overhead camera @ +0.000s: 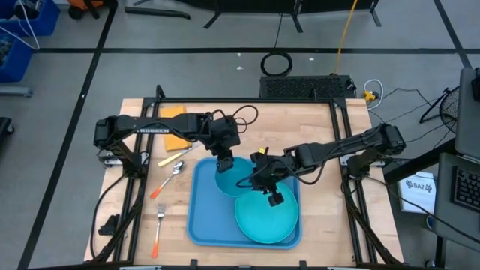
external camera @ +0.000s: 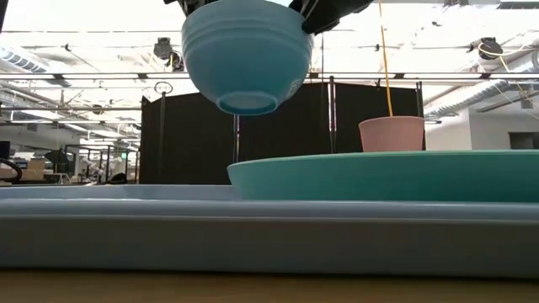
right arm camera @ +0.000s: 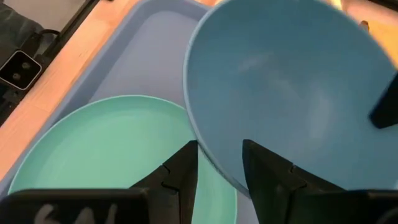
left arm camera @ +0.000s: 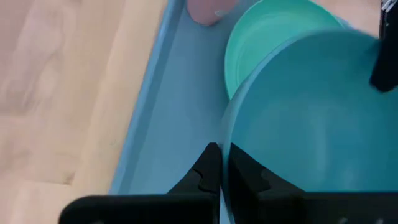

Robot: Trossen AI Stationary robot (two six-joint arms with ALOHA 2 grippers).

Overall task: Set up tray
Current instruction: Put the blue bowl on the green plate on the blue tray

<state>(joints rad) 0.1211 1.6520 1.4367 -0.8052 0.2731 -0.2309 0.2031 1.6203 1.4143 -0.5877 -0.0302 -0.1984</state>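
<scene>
A teal bowl (overhead camera: 234, 180) hangs in the air above the blue tray (overhead camera: 202, 217), tilted a little in the low view (external camera: 244, 55). My left gripper (overhead camera: 224, 165) is shut on its far-left rim and my right gripper (overhead camera: 261, 178) is on its right rim. A round teal plate (overhead camera: 266, 217) lies flat on the tray's near right part. A pink cup (external camera: 392, 133) stands upright behind the plate. My left gripper pinches the bowl's rim (left arm camera: 224, 134), one finger inside the bowl and one outside, slanting down from the table's left. The bowl is lifted clear of the tray. My right gripper straddles the opposite rim (right arm camera: 214, 163), one finger (right arm camera: 255, 162) inside the bowl and one outside, slanting down from the table's right.
Left of the tray on the wooden table lie a spoon (overhead camera: 174, 171) and a fork (overhead camera: 159, 225), both with orange handles, and a yellow napkin (overhead camera: 174, 127) farther back. The tray's left half (left arm camera: 168, 112) is bare.
</scene>
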